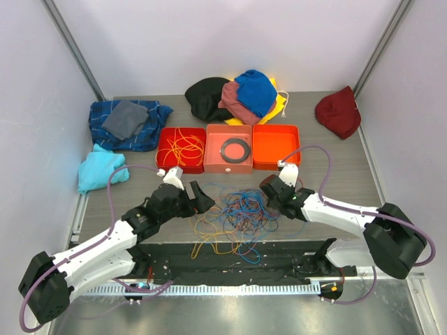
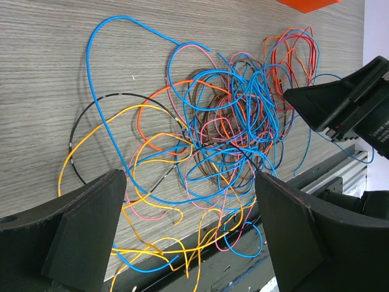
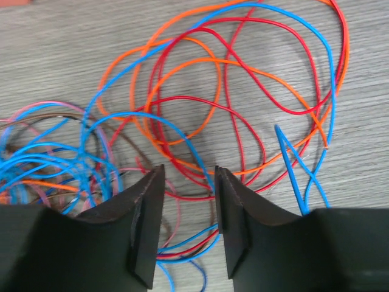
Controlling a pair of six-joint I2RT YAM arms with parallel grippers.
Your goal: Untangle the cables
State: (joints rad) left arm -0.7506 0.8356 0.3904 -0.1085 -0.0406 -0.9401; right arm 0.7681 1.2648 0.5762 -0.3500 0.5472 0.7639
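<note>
Upper middle of the top view: three trays in a row. Left red tray (image 1: 160,150) holds a loose bunch of orange and yellow cables (image 1: 181,148). Middle pink tray (image 1: 210,166) holds one black ring (image 1: 223,149). Right orange tray (image 1: 276,146) sits beside it. Main tangle (image 1: 241,213) lies lower centre on the table (image 1: 335,160), between left gripper (image 1: 202,199) and right gripper (image 1: 269,188).

Left wrist view: left gripper (image 2: 188,179) spread wide, gripping nothing, tangle (image 2: 231,134) mid-frame.

Right wrist view: right gripper (image 3: 189,173) only narrowly parted over red, orange and blue loops of the tangle (image 3: 73,161).
</note>
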